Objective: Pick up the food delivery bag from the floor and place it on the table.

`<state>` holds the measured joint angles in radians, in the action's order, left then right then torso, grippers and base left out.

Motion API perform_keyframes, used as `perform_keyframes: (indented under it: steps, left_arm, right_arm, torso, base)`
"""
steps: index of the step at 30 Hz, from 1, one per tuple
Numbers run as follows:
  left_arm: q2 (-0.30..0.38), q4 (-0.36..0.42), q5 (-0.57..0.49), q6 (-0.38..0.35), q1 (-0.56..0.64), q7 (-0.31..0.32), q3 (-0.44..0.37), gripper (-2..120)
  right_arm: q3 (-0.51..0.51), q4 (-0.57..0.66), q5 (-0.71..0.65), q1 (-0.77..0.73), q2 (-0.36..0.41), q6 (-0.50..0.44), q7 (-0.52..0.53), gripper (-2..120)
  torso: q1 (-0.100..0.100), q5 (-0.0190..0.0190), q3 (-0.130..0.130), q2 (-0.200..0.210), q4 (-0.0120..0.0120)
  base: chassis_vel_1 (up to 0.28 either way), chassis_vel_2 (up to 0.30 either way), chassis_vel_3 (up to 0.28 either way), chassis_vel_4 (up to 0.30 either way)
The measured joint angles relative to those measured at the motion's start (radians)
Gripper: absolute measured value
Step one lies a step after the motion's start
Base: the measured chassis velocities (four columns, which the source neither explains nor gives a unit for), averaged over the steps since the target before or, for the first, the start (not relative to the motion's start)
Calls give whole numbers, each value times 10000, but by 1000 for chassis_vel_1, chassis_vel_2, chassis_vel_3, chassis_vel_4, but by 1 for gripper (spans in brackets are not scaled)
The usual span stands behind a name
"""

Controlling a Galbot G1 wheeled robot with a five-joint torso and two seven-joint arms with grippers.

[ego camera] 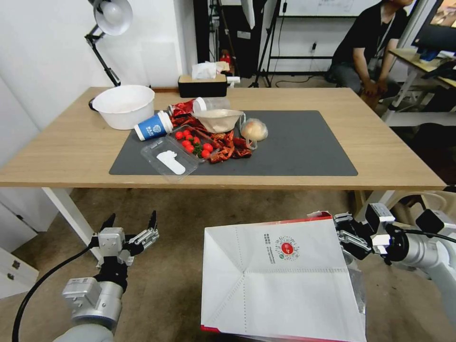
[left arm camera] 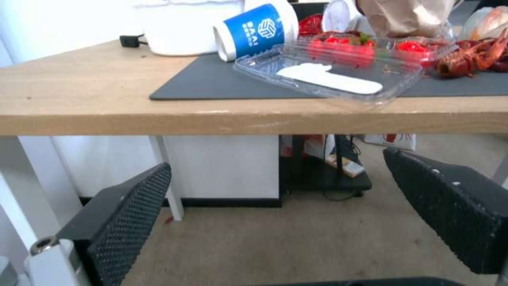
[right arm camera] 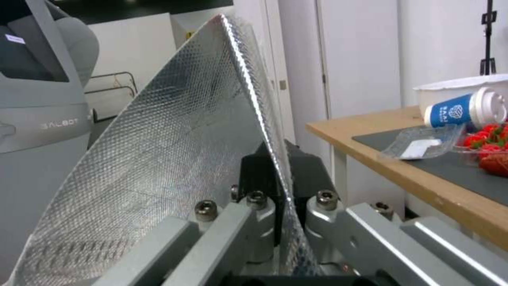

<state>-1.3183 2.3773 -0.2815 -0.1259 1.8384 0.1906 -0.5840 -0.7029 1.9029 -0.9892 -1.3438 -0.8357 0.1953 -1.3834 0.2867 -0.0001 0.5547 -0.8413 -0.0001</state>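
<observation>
Head view: right tool [ego camera: 343,236] pinches food delivery bag [ego camera: 278,280] wall, side panel facing up; left tool [ego camera: 130,227] spread.

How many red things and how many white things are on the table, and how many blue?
Red: 3, the cherry tomatoes as one bunch, the crayfish pile and the crumpled wrapper
White: 2, the bowl and the tissue in its box
Blue: 1, the paper cup, lying on its side
Total: 6

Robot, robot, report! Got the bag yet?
Right gripper shut on bag wall, below table height. Left gripper open, empty. Food clutter on mat's left; right side free.
</observation>
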Motion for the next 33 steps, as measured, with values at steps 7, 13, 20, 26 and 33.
perform_keyframes:
  steps: [7, 13, 20, 26, 33]
  left_arm:
    - [-20, 0, 64, 0, 6, 2, 19, 100]
    - [-19, 0, 66, 12, 8, -8, 19, 100]
    - [-33, 0, 76, 2, 12, -48, 20, 100]
    - [-18, -13, 78, 0, -7, -47, 18, 100]
    - [-2, -23, 75, -1, -16, -32, 12, 100]
  right_arm:
    - [-22, 28, 0, -12, -10, 3, 7, 0]
    - [-22, 40, 8, -39, -34, 6, 10, 0]
    - [-70, 49, 24, -85, -16, 6, 9, 0]
    - [-91, 70, 25, -99, -19, 6, 8, 0]
    - [-98, 89, 30, -94, -41, 6, 6, 0]
  torso:
    - [141, 0, 183, -325, 0]
    - [261, 0, 360, -626, 0]
    - [471, 0, 627, -1101, 0]
    - [578, 0, 772, -1351, 0]
    - [749, 0, 976, -1727, 0]
  base:
    - [0, 0, 0, 0]
    - [0, 0, 0, 0]
    - [0, 0, 0, 0]
    - [0, 0, 0, 0]
    - [0, 0, 0, 0]
